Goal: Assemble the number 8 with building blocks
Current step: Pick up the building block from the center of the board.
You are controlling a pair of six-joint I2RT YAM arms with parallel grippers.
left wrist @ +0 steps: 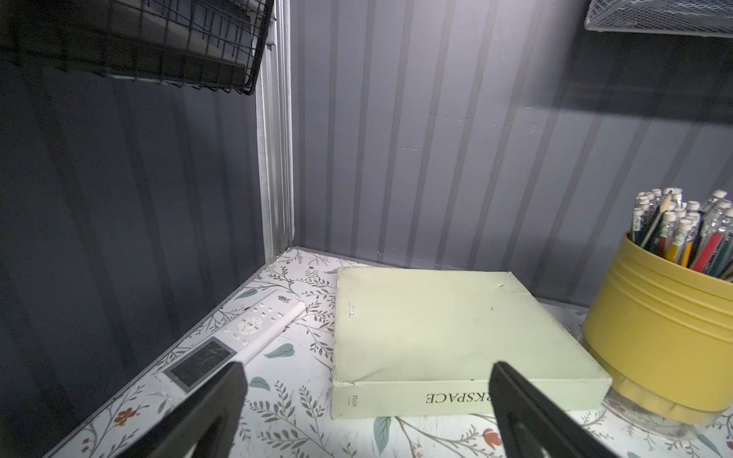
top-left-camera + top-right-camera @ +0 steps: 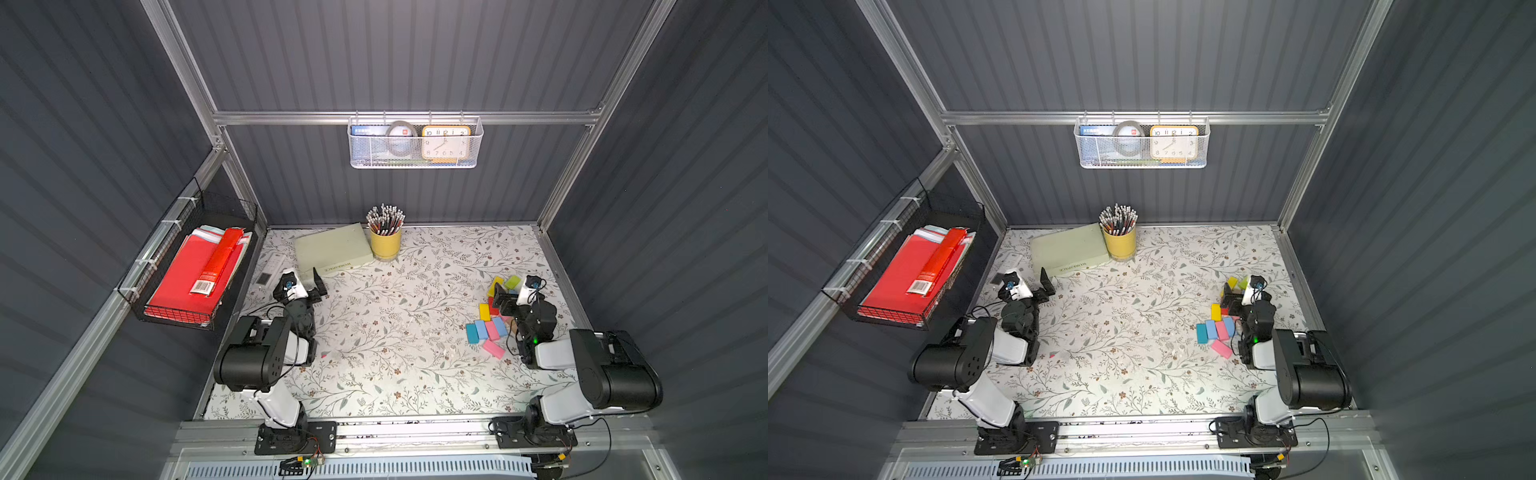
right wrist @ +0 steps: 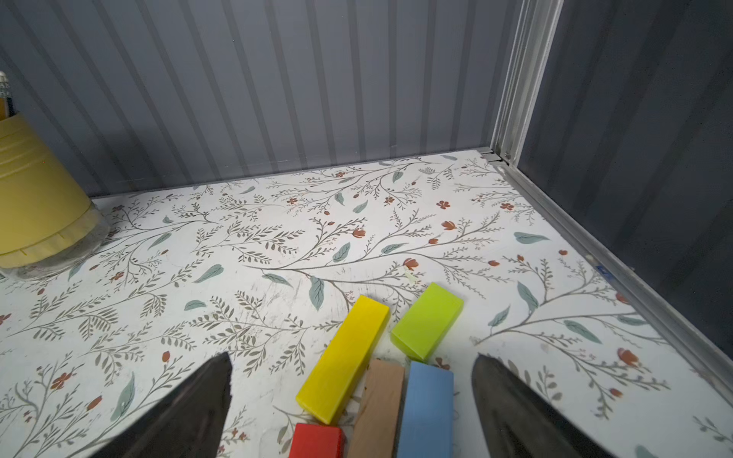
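Inside yellow cup [image 2: 385, 248] (upright): pencils [image 2: 385, 219]

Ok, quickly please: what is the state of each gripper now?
Left gripper: open, holding nothing.
Right gripper: open, holding nothing.

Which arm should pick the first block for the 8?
Right. The right gripper, open, hangs over the building blocks. The left gripper, also open, faces the book near the far-left corner, with no block near it.
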